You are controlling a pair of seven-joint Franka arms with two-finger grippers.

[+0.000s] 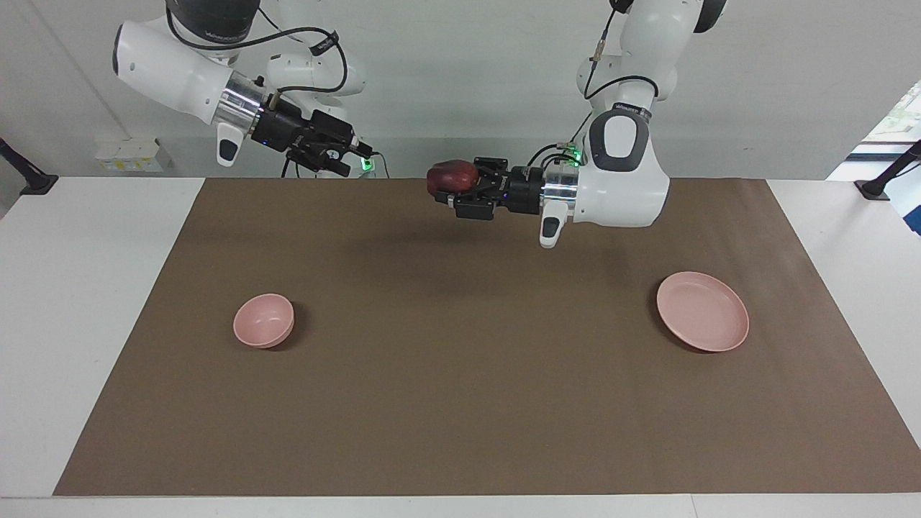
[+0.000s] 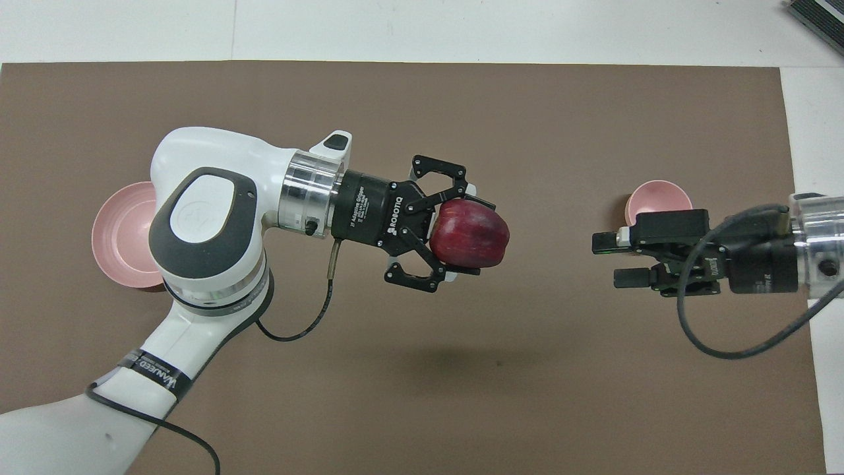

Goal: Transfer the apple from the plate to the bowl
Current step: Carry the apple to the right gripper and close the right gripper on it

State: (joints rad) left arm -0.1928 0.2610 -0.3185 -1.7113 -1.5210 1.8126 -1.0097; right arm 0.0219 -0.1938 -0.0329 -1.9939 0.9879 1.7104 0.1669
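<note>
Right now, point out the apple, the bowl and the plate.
apple (image 1: 452, 176), facing view, its red skin ahead of the fingers.
bowl (image 1: 263, 319), facing view, inner wall.
plate (image 1: 702, 311), facing view, bare flat middle.

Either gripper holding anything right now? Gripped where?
Left gripper holds the apple by its sides, in the air over the mat. Right gripper is open and empty.

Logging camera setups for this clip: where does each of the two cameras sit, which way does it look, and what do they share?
Facing view: high across the table, looking at both robots; arms show in part, cut off at the top, left gripper shut on the apple, right gripper open.
Overhead view: high above the robots' end, looking steeply down; both arms enter from the sides, without bases.
Shared: apple, bowl, plate, brown mat, both grippers, turned half a turn between views.
</note>
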